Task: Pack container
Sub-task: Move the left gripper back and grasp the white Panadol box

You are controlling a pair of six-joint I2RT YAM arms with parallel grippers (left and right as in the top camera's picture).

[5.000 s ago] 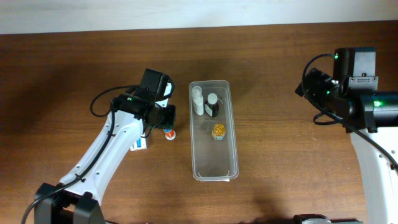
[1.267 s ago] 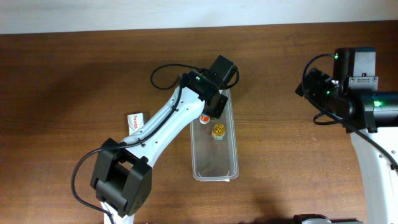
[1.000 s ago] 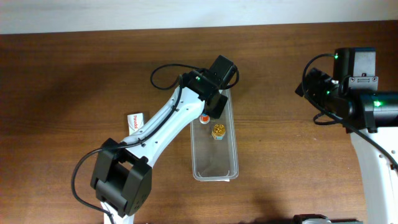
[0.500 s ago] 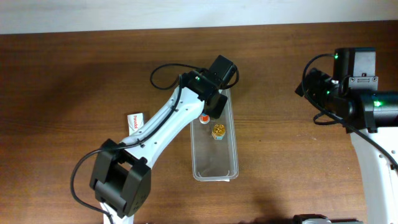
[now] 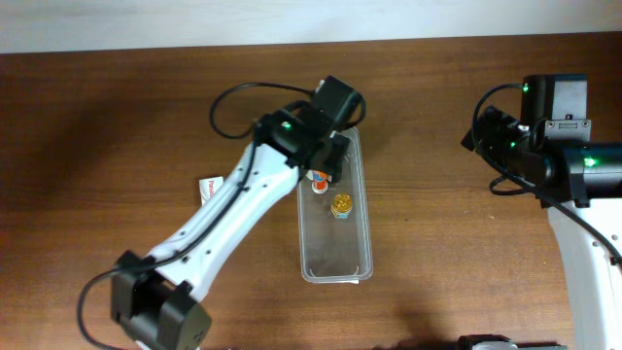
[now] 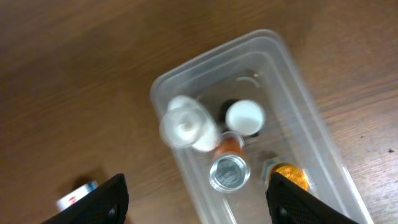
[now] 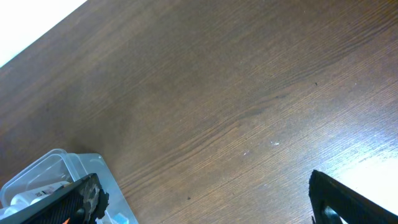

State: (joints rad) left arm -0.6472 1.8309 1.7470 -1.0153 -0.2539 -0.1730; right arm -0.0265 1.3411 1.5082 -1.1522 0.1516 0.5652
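- Desk (image 5: 117, 117) of brown wood carries the long clear plastic container (image 5: 335, 270) at centre.
- Wide open and empty, the left pincer (image 6: 198, 202) hangs above it; the right pincer (image 7: 211, 205) likewise, well apart.
- Small white box (image 5: 209, 188) lies outside, probably left to pack.
- White-capped bottles (image 6: 244, 116), orange vial (image 6: 229, 171) and gold jar (image 6: 287, 176) sit inside.

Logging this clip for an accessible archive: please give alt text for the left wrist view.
The left gripper, open and empty, hangs above a clear container on a wooden table. Inside are a white bottle, a white-capped dark bottle, an orange vial and a gold item. A small white box lies outside, lower left.
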